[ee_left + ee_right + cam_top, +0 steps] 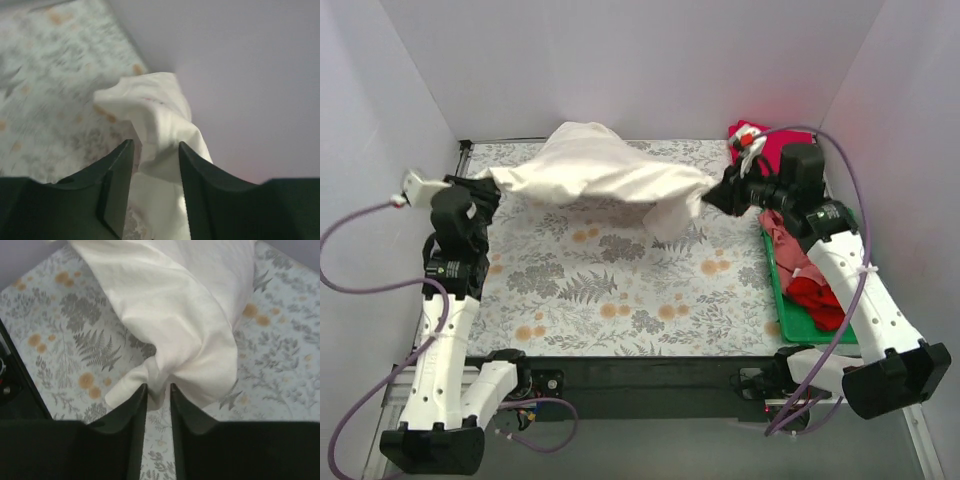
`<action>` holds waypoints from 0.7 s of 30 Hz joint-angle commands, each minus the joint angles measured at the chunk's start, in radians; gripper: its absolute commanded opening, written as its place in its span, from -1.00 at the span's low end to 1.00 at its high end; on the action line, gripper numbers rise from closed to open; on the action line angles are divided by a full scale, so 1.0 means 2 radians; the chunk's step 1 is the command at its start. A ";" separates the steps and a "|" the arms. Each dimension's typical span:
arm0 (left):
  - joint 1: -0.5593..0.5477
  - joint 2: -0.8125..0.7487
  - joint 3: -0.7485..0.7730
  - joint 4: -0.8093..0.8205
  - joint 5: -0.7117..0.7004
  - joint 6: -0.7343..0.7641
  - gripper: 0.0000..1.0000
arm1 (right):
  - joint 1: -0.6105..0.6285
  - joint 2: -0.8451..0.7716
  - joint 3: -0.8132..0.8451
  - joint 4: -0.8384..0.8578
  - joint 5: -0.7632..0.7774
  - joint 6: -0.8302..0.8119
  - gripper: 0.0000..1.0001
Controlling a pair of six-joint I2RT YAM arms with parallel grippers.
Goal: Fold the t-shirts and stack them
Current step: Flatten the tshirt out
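A cream-white t-shirt (600, 172) hangs stretched between my two grippers above the far part of the floral tablecloth (610, 290). My left gripper (490, 185) is shut on its left end, and the cloth (155, 125) bunches between the fingers (120, 170). My right gripper (715, 190) is shut on its right end (170, 330), with a fold pinched between the narrow jaws. A flap droops below the right end. Red and dusty-pink shirts (810, 275) lie crumpled in the green tray (772, 290) at the right. A red or magenta shirt (760, 145) lies at the far right corner.
White walls enclose the table on three sides, and the left gripper is near the far left wall. The black table edge (640, 372) runs along the front by the arm bases. Purple cables (360, 285) loop beside both arms.
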 commanded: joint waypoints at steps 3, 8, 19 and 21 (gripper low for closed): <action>0.003 -0.078 -0.129 -0.168 -0.167 -0.234 0.79 | 0.033 -0.086 -0.188 0.000 0.031 0.008 0.45; 0.002 -0.083 -0.080 -0.198 -0.188 -0.221 0.81 | 0.033 -0.113 -0.224 0.021 0.101 0.052 0.97; 0.002 0.048 -0.144 -0.066 0.088 -0.118 0.86 | 0.033 -0.059 -0.269 0.048 0.229 0.170 0.97; 0.002 0.072 -0.159 -0.053 0.127 -0.114 0.86 | 0.032 -0.037 -0.290 0.062 0.212 0.186 0.97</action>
